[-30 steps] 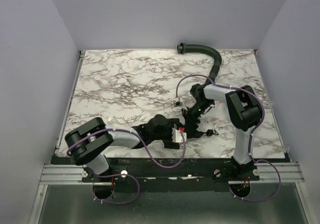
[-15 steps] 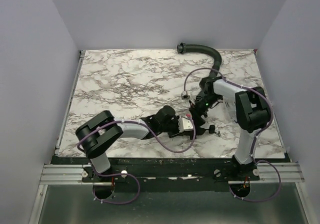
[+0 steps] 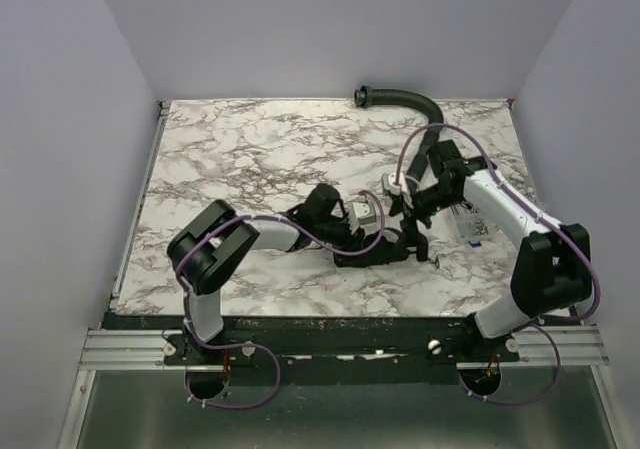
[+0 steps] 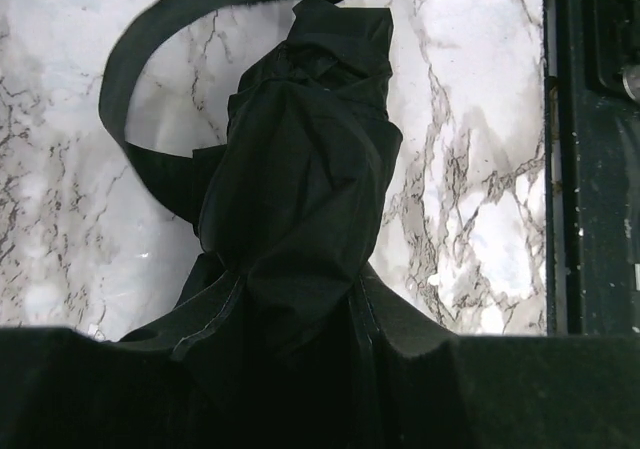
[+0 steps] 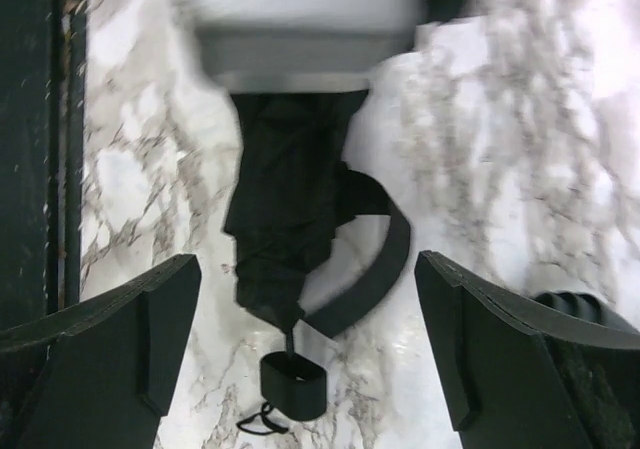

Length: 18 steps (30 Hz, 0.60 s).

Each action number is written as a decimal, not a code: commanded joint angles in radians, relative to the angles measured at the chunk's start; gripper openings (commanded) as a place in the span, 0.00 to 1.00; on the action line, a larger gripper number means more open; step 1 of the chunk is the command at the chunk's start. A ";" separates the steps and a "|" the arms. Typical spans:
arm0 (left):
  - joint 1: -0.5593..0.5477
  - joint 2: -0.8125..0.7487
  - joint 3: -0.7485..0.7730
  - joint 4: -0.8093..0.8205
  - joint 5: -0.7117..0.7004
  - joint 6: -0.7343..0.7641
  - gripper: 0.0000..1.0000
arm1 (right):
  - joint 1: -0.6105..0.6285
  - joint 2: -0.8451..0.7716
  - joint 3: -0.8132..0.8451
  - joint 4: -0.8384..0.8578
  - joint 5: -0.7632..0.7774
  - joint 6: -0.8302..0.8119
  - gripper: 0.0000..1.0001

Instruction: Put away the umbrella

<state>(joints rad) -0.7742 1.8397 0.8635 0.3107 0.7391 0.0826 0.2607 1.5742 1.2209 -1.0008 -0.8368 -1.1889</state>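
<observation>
Jaws, left gripper (image 3: 380,234): clenched on the black fabric compact umbrella (image 4: 300,189), a crumpled short bundle running out ahead of my fingertips onto the white veined marble tabletop (image 3: 250,149). Jaws, right gripper (image 5: 310,319): spread wide, grasping nothing, hovering above the bundle's far end, which lies between them. Loose black fabric closure strap (image 4: 130,89): curls off to one side of the bundle, unfastened. Step, as I judge it: tidying the folded bundle before stowing. Next move calls for the right jaws to catch the strap and wrap it round. Hidden: my left fingertips, buried in cloth; most of the shaft; no stowing place in view; right wrist view partly blurred.
</observation>
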 commanded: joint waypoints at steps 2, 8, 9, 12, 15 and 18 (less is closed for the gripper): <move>0.009 0.159 0.009 -0.309 0.072 -0.021 0.13 | 0.012 -0.093 -0.194 0.061 -0.113 -0.254 1.00; 0.022 0.225 0.055 -0.373 0.113 -0.049 0.13 | 0.031 -0.254 -0.413 0.418 -0.056 -0.175 1.00; 0.024 0.237 0.060 -0.375 0.119 -0.055 0.13 | 0.035 -0.266 -0.439 0.459 -0.047 -0.173 1.00; 0.035 0.269 0.086 -0.391 0.141 -0.077 0.13 | 0.052 -0.263 -0.474 0.498 -0.028 -0.201 1.00; 0.041 0.304 0.124 -0.429 0.167 -0.091 0.13 | 0.096 -0.258 -0.531 0.564 0.030 -0.203 1.00; 0.048 0.341 0.159 -0.461 0.188 -0.127 0.13 | 0.166 -0.240 -0.591 0.616 0.129 -0.200 1.00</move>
<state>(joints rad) -0.7124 2.0232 1.0698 0.1307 0.9958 -0.0437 0.3550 1.3159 0.6998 -0.5125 -0.8257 -1.3685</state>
